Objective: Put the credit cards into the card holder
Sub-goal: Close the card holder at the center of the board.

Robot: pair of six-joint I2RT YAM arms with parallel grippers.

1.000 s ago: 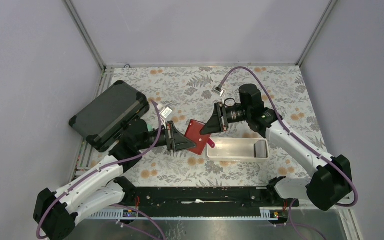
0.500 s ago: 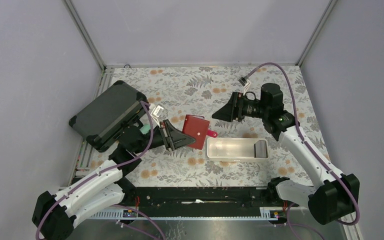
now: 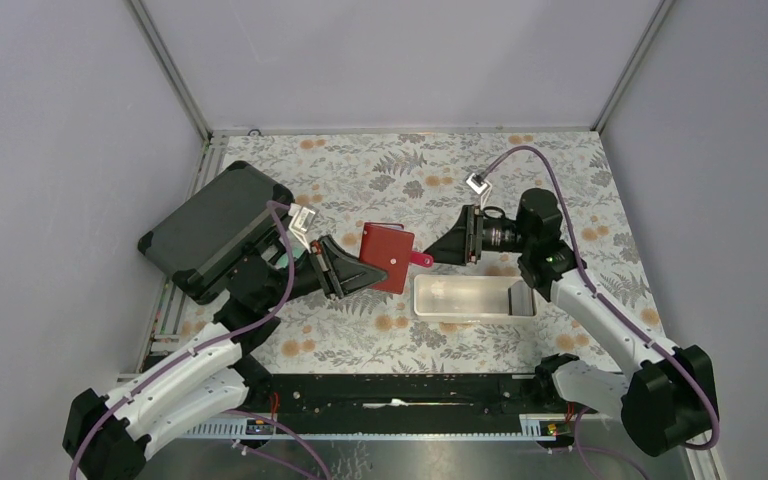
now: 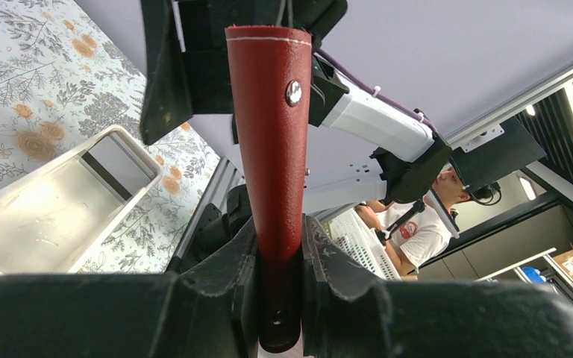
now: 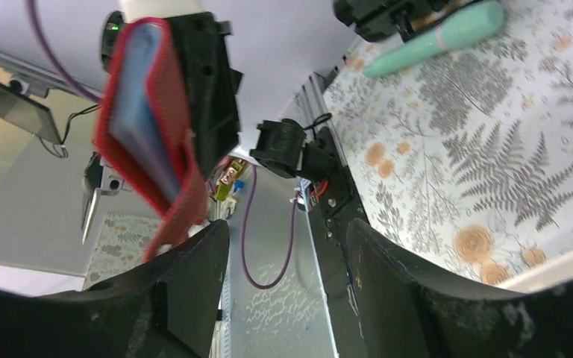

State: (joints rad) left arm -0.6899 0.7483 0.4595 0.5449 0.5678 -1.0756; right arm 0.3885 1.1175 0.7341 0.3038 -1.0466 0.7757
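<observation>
While the left pincer (image 3: 352, 270) clamps the card holder (image 3: 385, 257) above the bench's middle, light blue credit cards (image 5: 138, 112) inside, the right pincer (image 3: 447, 249), fingers apart beside its tab, should likely grip squarely, without twisting.

The left arm (image 3: 190, 360) rises from its base at 7 o'clock toward the centre. The left gripper (image 3: 356, 272) points to 3 o'clock, its jaws clamped on the left edge of the red card holder (image 3: 385, 255). The right arm (image 3: 600, 320) bends up from 5 o'clock. The right gripper (image 3: 438, 255) faces 9 o'clock with its jaws spread and nothing between them, apparently just short of the left one.
</observation>
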